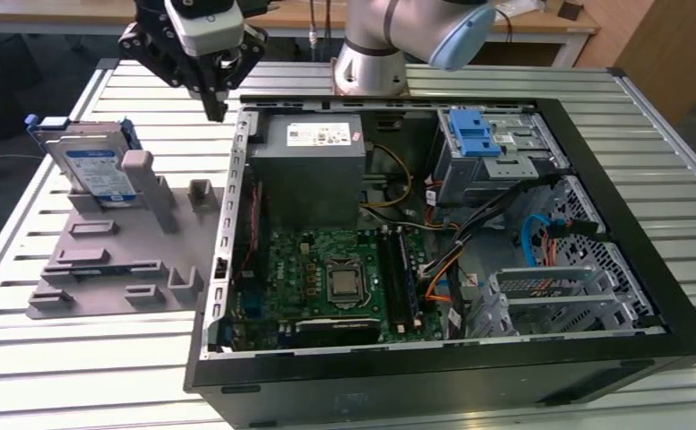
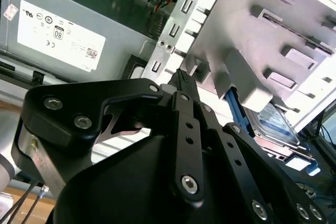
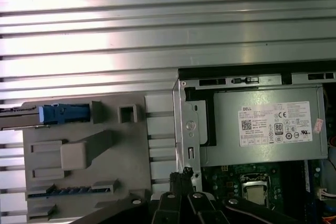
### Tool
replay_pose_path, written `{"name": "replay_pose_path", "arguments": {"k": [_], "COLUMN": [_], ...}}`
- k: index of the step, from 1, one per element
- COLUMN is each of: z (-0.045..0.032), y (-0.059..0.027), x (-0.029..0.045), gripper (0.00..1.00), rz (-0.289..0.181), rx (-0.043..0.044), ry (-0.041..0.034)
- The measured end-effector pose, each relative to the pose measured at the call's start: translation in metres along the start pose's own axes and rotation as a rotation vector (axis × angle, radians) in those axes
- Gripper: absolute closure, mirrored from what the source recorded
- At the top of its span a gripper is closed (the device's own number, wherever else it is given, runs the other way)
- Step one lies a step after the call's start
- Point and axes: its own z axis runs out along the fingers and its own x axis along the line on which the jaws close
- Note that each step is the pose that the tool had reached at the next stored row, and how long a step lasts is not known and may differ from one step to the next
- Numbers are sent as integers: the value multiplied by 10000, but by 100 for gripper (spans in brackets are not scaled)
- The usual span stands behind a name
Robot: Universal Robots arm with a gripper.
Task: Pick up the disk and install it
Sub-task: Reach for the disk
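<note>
Hovering over the slatted metal table (image 1: 37, 376), with the gripper (image 1: 215, 109) (image 2: 184, 74) (image 3: 185, 172) pointing down just outside the side wall of the open computer case (image 1: 634, 269), on the exterior view's left of that wall. Showing the fingers (image 2: 185, 108) pressed together at the tip, with nothing pinched between them. Touching neither fixture nor case, as far as the exterior view tells.

Locate the disk (image 1: 94, 166) (image 2: 275, 121) (image 3: 63, 113) in the grey fixture (image 1: 115, 260) beside the case, at the exterior view's left. Standing upright on one edge, with the white-and-blue label showing in the exterior view and the blue carrier frame around the rim, propped against a grey post of the fixture. Seen edge-on in the first wrist view and past the fixture blocks in the second wrist view. Apart from the gripper, not held.

Inside the case, see the grey power supply (image 1: 312, 170) nearest the gripper, the drive cage (image 1: 491, 148) with blue latch toward the exterior view's right, and the green motherboard (image 1: 323, 278) next to the power supply.
</note>
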Motion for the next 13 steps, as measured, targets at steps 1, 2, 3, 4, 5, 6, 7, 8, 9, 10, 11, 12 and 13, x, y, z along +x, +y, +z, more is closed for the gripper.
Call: {"name": "replay_pose_path", "arguments": {"k": [1, 2, 3, 4, 5, 6, 7, 8, 9, 10, 11, 12, 13], "z": [0, -1, -1, -1, -1, -1, 0, 1, 2, 4, 6, 7, 8], "y": [-1, -2, -2, -2, 0, 1, 5, 9, 16, 26, 37, 46, 57], "x": [19, 38, 56, 74, 96, 122, 149, 173, 200, 225, 246, 259, 266], "gripper": [89, 89, 89, 89, 89, 89, 89, 89, 89, 89, 89, 89, 89], "rz": [4, 6, 10, 12, 14, 15, 16, 16, 16, 16, 15, 15, 16], "rx": [-3, -48, -89, -101, -101, -100, -99, -100, -100, -101, -100, -100, -98], "ry": [12, 36, 59, 77, 91, 102, 106, 107, 108, 107, 108, 109, 110]}}
